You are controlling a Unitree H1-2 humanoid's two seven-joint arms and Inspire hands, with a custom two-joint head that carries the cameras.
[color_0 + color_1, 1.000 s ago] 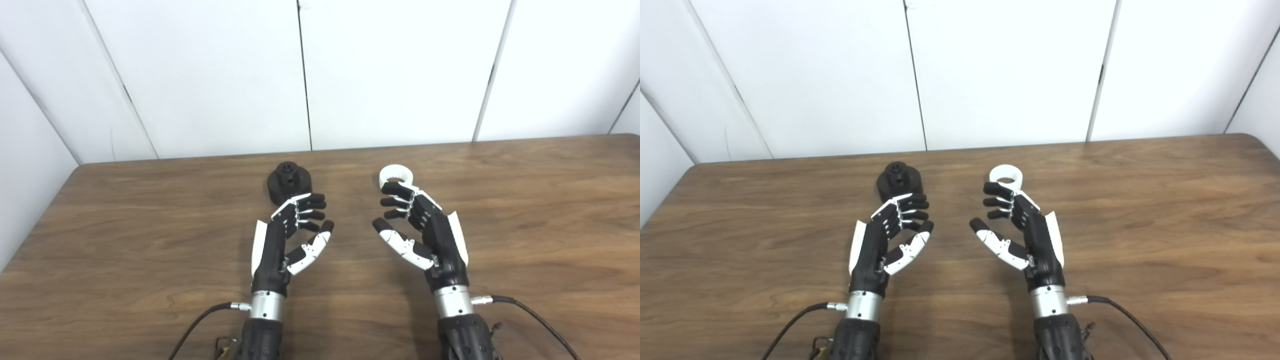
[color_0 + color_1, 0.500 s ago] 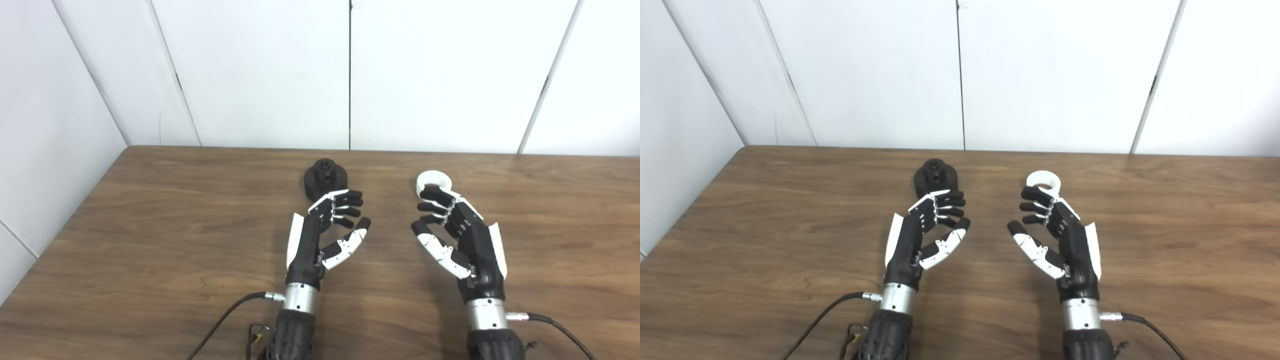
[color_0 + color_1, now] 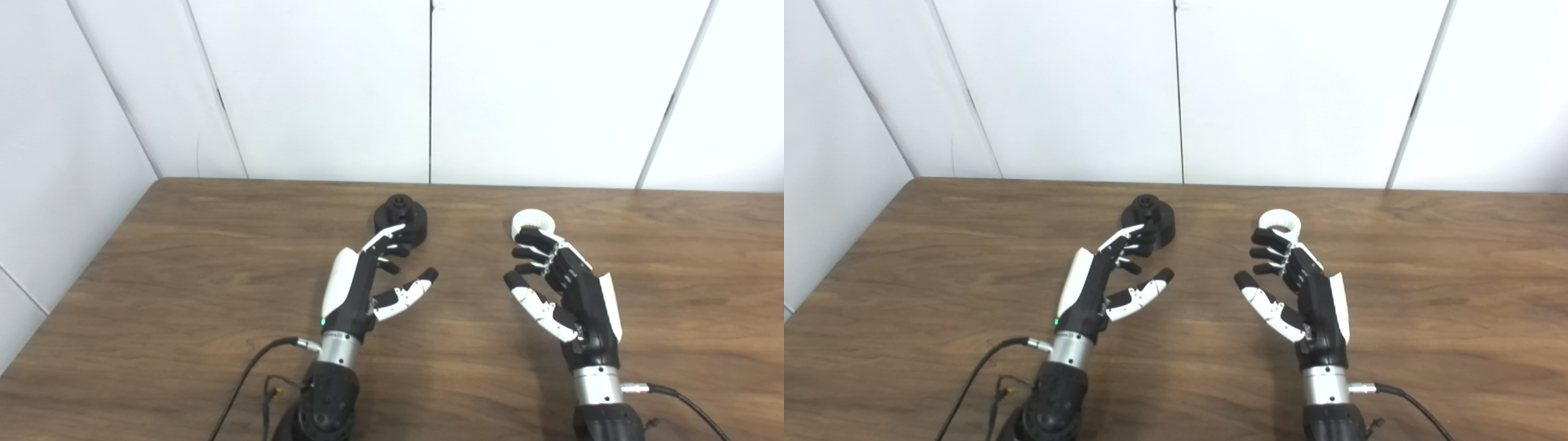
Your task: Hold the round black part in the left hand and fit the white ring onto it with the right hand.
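The round black part (image 3: 402, 218) sits on the wooden table (image 3: 184, 275) near the back, left of centre. The white ring (image 3: 530, 220) lies flat to its right. My left hand (image 3: 372, 278) is open and empty, tilted toward the black part, its fingertips (image 3: 392, 233) just in front of it. My right hand (image 3: 560, 282) is open and empty, palm facing left, its fingertips (image 3: 527, 236) right in front of the white ring. Both also show in the right eye view: the left hand (image 3: 1108, 275) and the right hand (image 3: 1292, 282).
White wall panels (image 3: 429, 92) stand behind the table's back edge and along the left side. Black cables (image 3: 251, 380) trail from both wrists over the table's front part.
The camera swung between the earliest frames and now. My left hand has since leaned and rotated left, its fingers stretching toward the black part. The right hand has not moved.
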